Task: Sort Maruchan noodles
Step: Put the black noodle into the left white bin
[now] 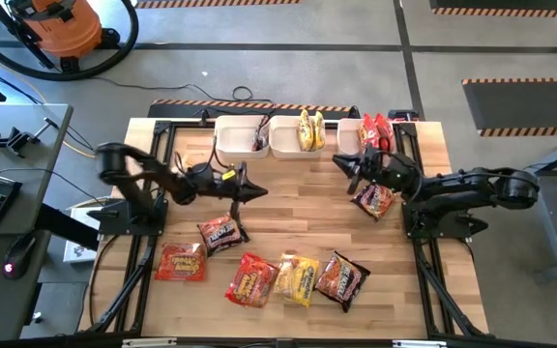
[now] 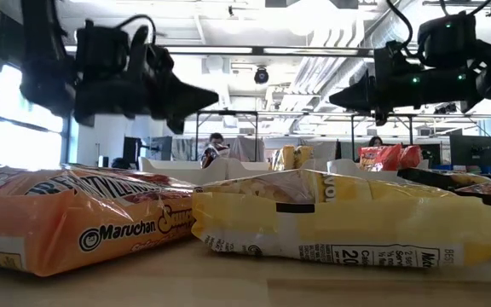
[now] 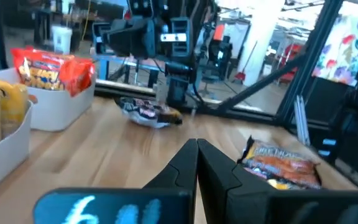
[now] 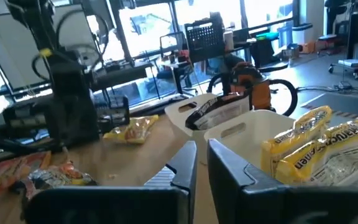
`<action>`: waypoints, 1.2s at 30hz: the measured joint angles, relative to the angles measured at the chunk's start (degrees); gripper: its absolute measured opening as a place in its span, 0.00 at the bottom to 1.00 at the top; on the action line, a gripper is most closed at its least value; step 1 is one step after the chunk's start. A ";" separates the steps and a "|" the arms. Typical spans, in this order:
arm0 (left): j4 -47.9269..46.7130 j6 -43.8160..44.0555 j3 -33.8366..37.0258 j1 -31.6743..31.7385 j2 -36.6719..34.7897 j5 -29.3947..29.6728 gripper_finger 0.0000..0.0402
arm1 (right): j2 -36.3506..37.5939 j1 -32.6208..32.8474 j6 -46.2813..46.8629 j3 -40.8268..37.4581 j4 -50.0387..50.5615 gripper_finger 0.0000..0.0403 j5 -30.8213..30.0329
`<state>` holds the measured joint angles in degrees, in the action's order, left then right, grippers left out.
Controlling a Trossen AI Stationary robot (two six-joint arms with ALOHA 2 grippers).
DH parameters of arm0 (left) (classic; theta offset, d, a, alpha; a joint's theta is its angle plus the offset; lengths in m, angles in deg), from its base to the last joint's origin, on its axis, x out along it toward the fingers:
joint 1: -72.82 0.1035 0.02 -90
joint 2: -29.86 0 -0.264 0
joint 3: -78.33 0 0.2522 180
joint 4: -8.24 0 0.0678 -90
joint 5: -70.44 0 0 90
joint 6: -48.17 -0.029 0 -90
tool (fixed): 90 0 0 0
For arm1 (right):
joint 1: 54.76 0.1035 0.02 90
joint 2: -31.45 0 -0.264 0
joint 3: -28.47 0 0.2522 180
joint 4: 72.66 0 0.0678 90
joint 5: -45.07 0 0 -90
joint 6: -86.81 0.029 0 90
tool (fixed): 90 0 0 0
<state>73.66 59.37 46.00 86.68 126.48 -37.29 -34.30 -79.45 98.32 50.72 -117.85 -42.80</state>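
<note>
The left fingers [image 1: 259, 191] are clenched on nothing, hovering above the desk [image 1: 288, 169] just beyond a dark packet [image 1: 219, 233]; the right fingers [image 1: 340, 161] look nearly closed and empty, poised near the red bin [image 1: 354, 135] with another dark packet [image 1: 374, 200] lying below that arm. Three bins line the far edge: the left one [image 1: 232, 136] holds one dark packet, the middle one [image 1: 284, 135] yellow packets [image 1: 309, 130], the right one red packets [image 1: 376, 130]. This seems a pause between placements, with five packets [image 1: 259, 275] still loose in front; next, either arm must open, descend on a packet, and carry it to the matching bin.
</note>
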 joint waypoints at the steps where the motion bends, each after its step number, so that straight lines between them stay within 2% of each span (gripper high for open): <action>1: -3.84 0.64 0.00 -0.08 -2.84 0.08 0.00 | -0.04 0.00 -0.45 0.00 0.13 0.07 0.02; 5: -24.28 1.14 -0.23 -2.30 -15.19 3.26 0.01 | -0.12 0.00 -1.94 0.00 1.00 0.09 0.13; 10: -61.96 3.13 -4.77 -9.22 -28.29 14.91 0.07 | -0.12 0.00 -2.56 0.00 1.59 0.15 1.28; 13: -81.56 6.40 -9.19 -15.04 -31.82 22.13 0.13 | -0.12 0.00 -2.56 0.00 2.28 0.20 1.42; 16: -93.70 11.78 -13.03 -20.28 -32.29 25.86 0.19 | -0.12 0.00 -2.53 0.00 2.41 0.27 1.40; 22: -105.78 27.80 -16.64 -30.70 -30.18 24.77 0.30 | -0.14 0.00 -2.52 0.00 2.95 0.37 1.08; 28: -111.61 39.20 -16.83 -40.11 -24.23 26.51 0.34 | -0.14 0.00 -2.53 0.00 3.29 0.40 -0.42; 32: -111.84 43.11 -17.20 -43.30 -20.17 29.98 0.34 | -0.14 0.00 -2.50 0.00 3.43 0.40 -0.42; 36: -110.74 45.40 -17.20 -43.49 -17.05 34.55 0.33 | -0.14 0.00 -2.52 0.00 3.47 0.40 -0.42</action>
<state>-37.08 104.77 28.80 43.19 109.44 -2.75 -34.44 -79.45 95.80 50.72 -114.38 -43.22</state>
